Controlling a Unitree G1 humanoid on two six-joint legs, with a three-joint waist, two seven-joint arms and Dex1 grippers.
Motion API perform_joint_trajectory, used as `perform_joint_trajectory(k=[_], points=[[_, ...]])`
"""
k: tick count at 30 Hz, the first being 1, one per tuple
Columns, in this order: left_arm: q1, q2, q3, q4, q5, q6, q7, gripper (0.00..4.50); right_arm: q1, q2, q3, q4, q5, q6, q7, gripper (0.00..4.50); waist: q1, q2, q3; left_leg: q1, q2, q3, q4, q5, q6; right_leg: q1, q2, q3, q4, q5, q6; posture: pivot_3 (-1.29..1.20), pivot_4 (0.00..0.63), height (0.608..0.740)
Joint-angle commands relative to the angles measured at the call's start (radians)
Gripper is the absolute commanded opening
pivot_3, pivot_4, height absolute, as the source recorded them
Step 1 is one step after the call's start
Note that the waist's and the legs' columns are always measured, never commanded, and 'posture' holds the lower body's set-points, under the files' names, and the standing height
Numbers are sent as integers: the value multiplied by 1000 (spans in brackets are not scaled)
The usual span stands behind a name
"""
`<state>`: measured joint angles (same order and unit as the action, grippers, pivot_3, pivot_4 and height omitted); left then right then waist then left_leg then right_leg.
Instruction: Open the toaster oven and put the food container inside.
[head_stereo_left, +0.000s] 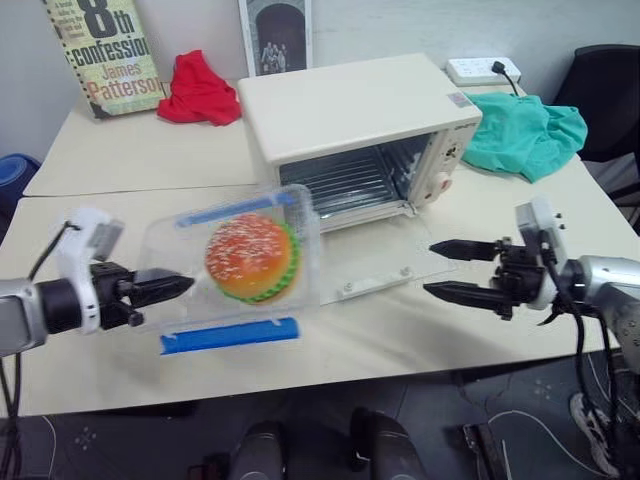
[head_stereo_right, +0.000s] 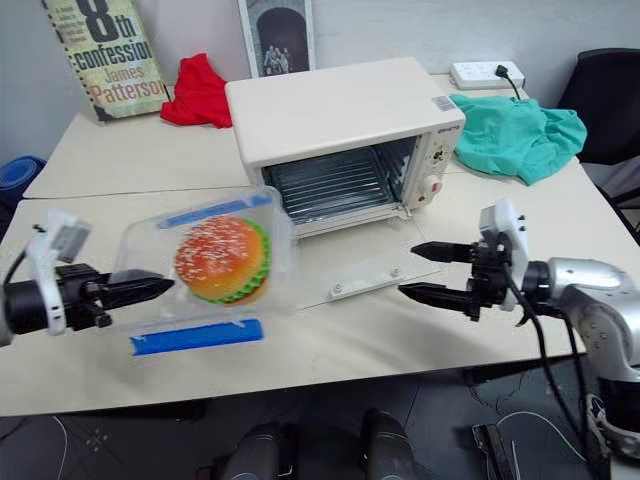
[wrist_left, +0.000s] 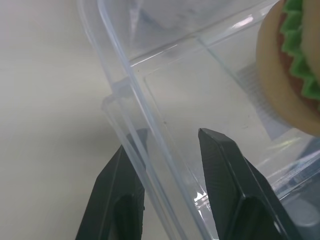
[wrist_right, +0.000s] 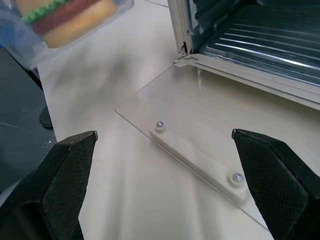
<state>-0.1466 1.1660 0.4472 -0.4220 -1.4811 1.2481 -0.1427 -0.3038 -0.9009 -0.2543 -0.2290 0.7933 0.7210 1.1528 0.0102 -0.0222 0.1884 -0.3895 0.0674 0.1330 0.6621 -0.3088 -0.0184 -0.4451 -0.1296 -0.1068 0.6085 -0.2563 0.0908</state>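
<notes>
The cream-white toaster oven (head_stereo_left: 350, 110) stands mid-table with its glass door (head_stereo_left: 372, 262) folded flat onto the table and the wire rack (head_stereo_left: 345, 180) showing. The clear food container (head_stereo_left: 235, 265), with blue clips (head_stereo_left: 230, 334) and a toy hamburger (head_stereo_left: 252, 258) inside, is lifted and tilted on edge to the left of the door. My left gripper (head_stereo_left: 178, 286) is shut on the container's clear wall (wrist_left: 150, 165), one finger on each side. My right gripper (head_stereo_left: 440, 270) hangs open to the right of the door, near the bar handle (wrist_right: 197, 162).
A green cloth (head_stereo_left: 525, 130) lies right of the oven, a red cloth (head_stereo_left: 198, 90) and a book (head_stereo_left: 103, 50) at the back left, a framed photo (head_stereo_left: 276, 35) behind the oven and a power strip (head_stereo_left: 483, 70) at the back right. A black chair (head_stereo_left: 610, 90) stands at the far right.
</notes>
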Motion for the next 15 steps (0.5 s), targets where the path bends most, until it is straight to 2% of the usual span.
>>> perform_joint_trajectory(k=[1,8,15], points=[[-144,-13,-142,27,-147,-11,185,1322,21,-18,-67,-32,28,-11,4,4500,-4,0,0,0,0,1,0,0,0,0,0,0,0,0,0,0,150,740],[-513,-219,-467,247,-338,-74,681,1322,122,-19,-156,-93,45,-12,-14,4500,8,-1,1,1,-2,-1,5,5,0,2,0,3,3,3,4,0,150,740],[-724,-377,-641,373,-354,-16,792,1322,191,-7,-196,-154,46,-19,-45,4500,31,-2,1,0,-4,-4,10,7,2,5,0,3,4,5,5,0,150,740]])
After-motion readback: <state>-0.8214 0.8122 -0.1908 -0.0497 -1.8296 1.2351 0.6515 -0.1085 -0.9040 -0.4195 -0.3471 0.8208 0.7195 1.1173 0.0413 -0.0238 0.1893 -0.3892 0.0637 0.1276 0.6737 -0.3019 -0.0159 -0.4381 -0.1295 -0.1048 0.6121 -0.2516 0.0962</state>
